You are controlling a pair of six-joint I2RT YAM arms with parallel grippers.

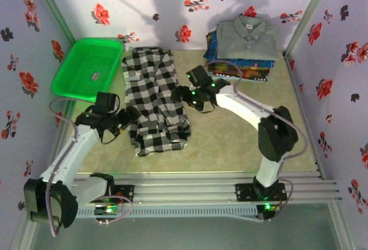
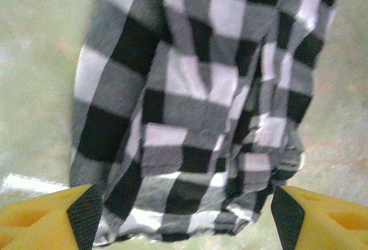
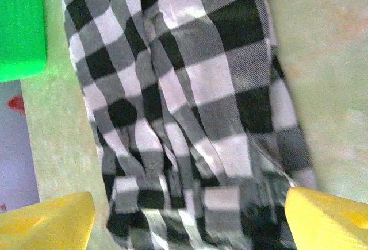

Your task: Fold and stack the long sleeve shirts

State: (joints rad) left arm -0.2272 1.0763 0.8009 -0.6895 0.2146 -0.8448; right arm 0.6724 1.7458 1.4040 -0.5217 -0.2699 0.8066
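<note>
You have the checked shirt [image 1: 152,97] lying long-axis near-to-far on the tabletop [image 1: 230,135], with the left tool [image 1: 123,118] at its near-left edge and the right tool [image 1: 183,96] mid-right, both wide and empty.

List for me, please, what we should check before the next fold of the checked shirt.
1. Left tool open: ok, jaws wide apart above the cloth.
2. Right tool open: ok, the same.
3. Checked shirt lying flat: not ok, bunched and creased at its near end.
4. Sleeves folded in: cannot tell, lost in the folds.
5. Green basket apart from the shirt: ok, a strip of table shows between them in the right wrist view.
6. Folded stack tidy, grey shirt on top: ok.
</note>
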